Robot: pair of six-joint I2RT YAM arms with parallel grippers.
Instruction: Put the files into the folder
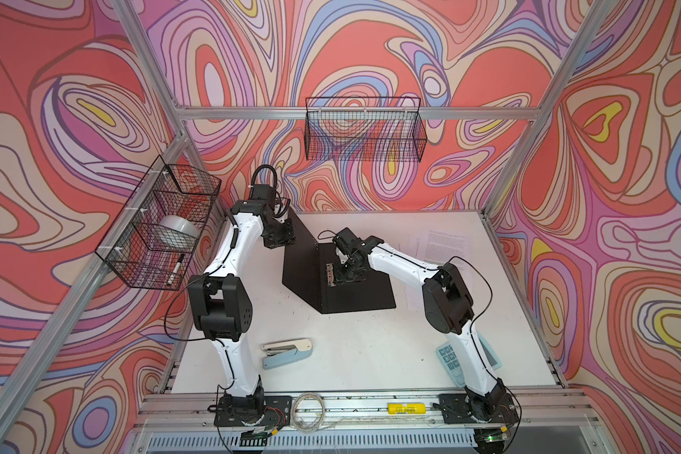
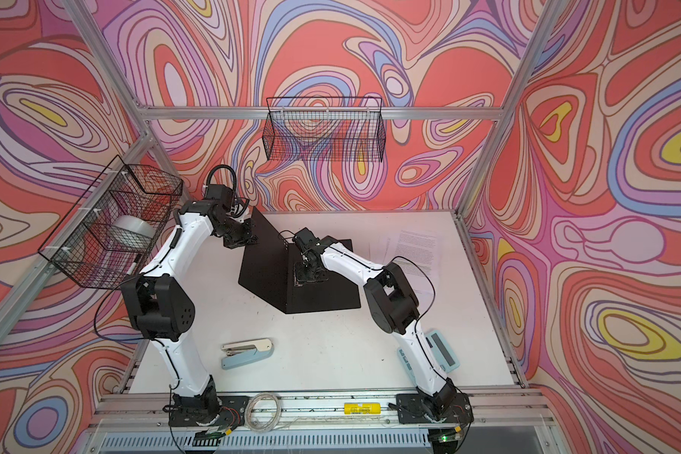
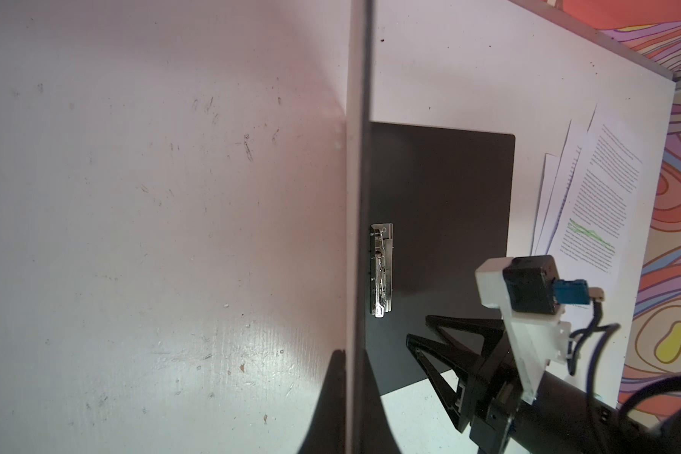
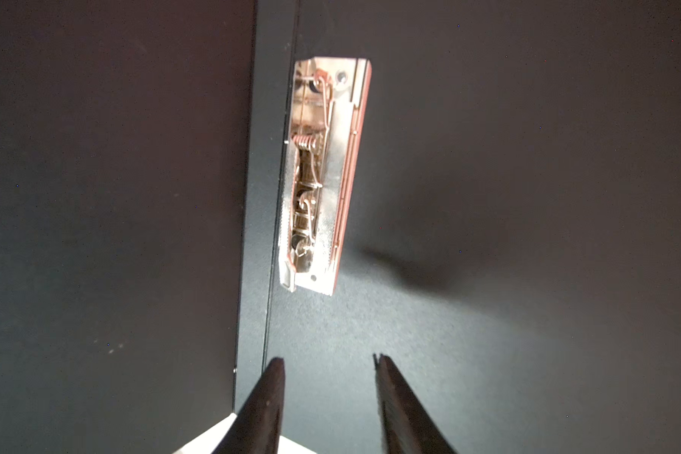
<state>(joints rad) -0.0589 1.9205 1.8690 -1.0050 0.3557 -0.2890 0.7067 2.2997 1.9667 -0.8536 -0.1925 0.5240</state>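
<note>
The folder (image 1: pixel 354 293) lies open in the middle of the table, black inside showing in both top views. My left gripper (image 3: pixel 356 353) is shut on the edge of its cover (image 3: pixel 356 196) and holds it upright (image 1: pixel 303 255). A metal clip (image 4: pixel 319 177) sits by the spine on the flat half. My right gripper (image 4: pixel 329 357) hovers just short of the clip, jaws apart with nothing between them (image 1: pixel 345 273). The files (image 1: pixel 445 243), white printed sheets with green highlighting (image 3: pixel 594 196), lie fanned on the table to the right of the folder, partly under my right arm.
A light blue stapler (image 1: pixel 288 351) lies near the front, and a blue calculator (image 1: pixel 451 361) lies under my right arm. Wire baskets hang on the back rail (image 1: pixel 364 129) and the left rail (image 1: pixel 158 224). A yellow cylinder (image 1: pixel 403 408) rests on the front rail.
</note>
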